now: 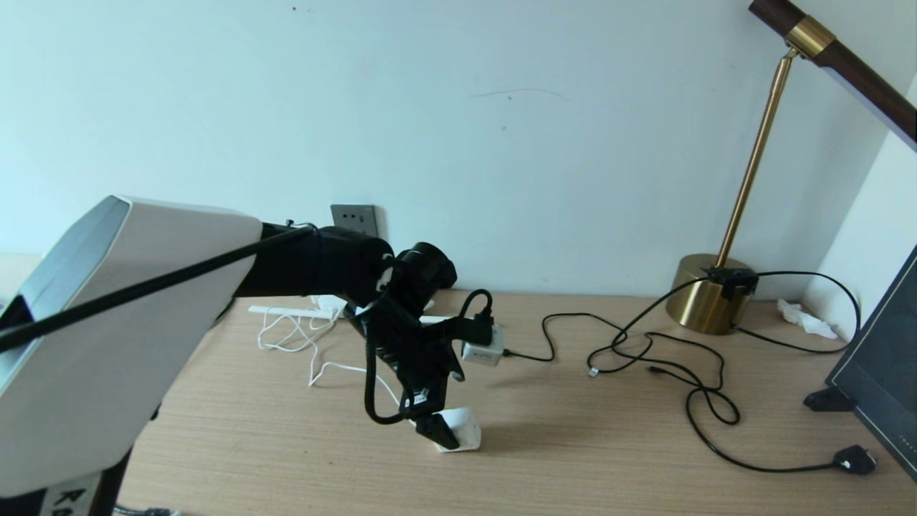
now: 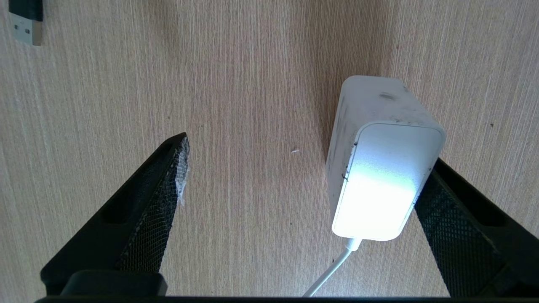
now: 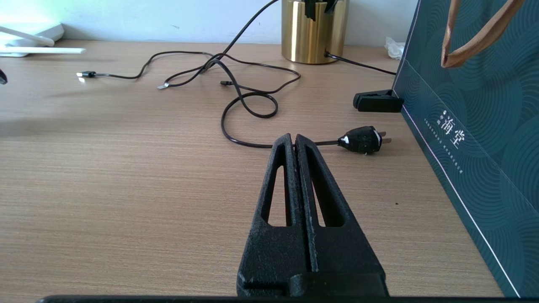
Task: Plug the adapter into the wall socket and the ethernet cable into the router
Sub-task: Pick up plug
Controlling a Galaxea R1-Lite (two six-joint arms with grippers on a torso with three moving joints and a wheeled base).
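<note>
Worktop broad, bare wood; cables sprawl to right so centre stays free for work. Wall socket on wall behind left arm, well apart from adapter. Left hand low over worktop, spread wide, straddling adapter; one finger touching its side, other apart. Judged: lining up grasp. Right hand clenched, empty, parked near black plug.
</note>
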